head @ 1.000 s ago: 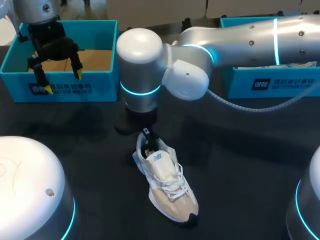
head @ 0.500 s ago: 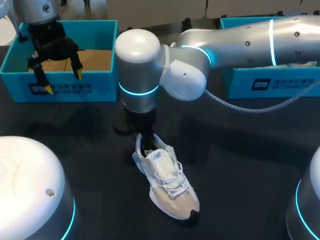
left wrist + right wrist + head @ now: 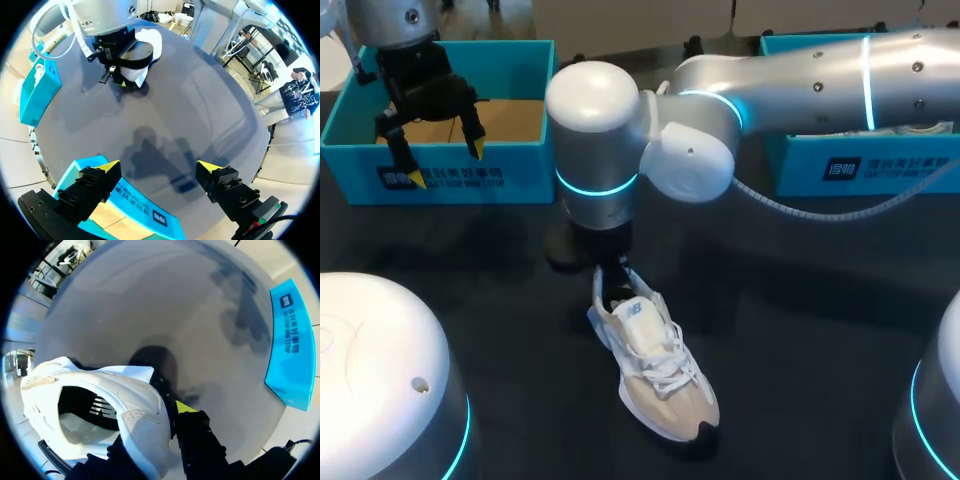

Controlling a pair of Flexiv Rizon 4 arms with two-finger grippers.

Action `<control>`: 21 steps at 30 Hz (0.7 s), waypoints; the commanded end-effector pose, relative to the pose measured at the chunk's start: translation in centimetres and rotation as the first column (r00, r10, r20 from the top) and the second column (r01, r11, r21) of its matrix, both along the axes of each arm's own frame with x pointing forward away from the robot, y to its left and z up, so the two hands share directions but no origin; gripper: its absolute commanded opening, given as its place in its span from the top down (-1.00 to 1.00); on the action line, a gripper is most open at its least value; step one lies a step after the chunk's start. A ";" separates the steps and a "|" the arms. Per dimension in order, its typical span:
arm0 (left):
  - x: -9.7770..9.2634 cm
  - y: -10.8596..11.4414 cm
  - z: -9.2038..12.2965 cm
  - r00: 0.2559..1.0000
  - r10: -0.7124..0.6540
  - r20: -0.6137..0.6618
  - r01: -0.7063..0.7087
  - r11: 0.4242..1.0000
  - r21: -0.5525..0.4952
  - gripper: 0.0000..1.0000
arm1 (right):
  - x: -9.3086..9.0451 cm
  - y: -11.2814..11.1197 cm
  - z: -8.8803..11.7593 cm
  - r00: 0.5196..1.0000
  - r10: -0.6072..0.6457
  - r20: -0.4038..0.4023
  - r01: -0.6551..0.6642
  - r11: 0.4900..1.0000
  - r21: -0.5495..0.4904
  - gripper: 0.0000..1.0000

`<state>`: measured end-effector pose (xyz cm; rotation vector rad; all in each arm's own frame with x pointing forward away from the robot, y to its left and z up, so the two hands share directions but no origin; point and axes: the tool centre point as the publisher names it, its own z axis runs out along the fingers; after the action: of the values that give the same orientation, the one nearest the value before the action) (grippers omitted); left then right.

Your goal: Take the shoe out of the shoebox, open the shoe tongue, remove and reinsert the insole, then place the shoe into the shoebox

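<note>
A white and beige sneaker (image 3: pixel 658 372) lies on the dark table, toe toward the front, heel toward the back. My right arm reaches in from the right, and its gripper (image 3: pixel 612 278) comes down on the heel. In the right wrist view the white heel collar (image 3: pixel 135 405) sits between the fingers of that gripper (image 3: pixel 160 412), which is shut on it; one yellow fingertip (image 3: pixel 185 406) presses the outside and the other is hidden inside the shoe. My left gripper (image 3: pixel 447 160) hangs open over the left shoebox (image 3: pixel 440 175), holding nothing. From the left wrist, the left gripper (image 3: pixel 159 167) points almost straight down.
A second teal box (image 3: pixel 860 165) stands at the back right, partly behind my right arm. The left shoebox shows a brown cardboard floor (image 3: pixel 510 118). Bare dark tabletop (image 3: pixel 800 320) surrounds the shoe.
The right gripper has sunk onto the shoe's heel and its fingers have closed on it; the shoe shifted slightly. The left arm has not moved.
</note>
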<state>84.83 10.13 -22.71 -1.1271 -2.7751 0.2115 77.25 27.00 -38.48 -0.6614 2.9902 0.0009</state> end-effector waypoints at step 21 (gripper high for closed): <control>0.0 0.1 0.1 1.000 0.000 0.001 0.000 1.000 0.002 -1.00 | 2.9 -9.9 11.1 0.989 -0.146 0.038 0.148 0.988 -0.041 1.00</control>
<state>84.83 10.12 -22.72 -1.1271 -2.7751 0.2115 80.50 18.38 -28.67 -0.4348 3.0125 -0.1028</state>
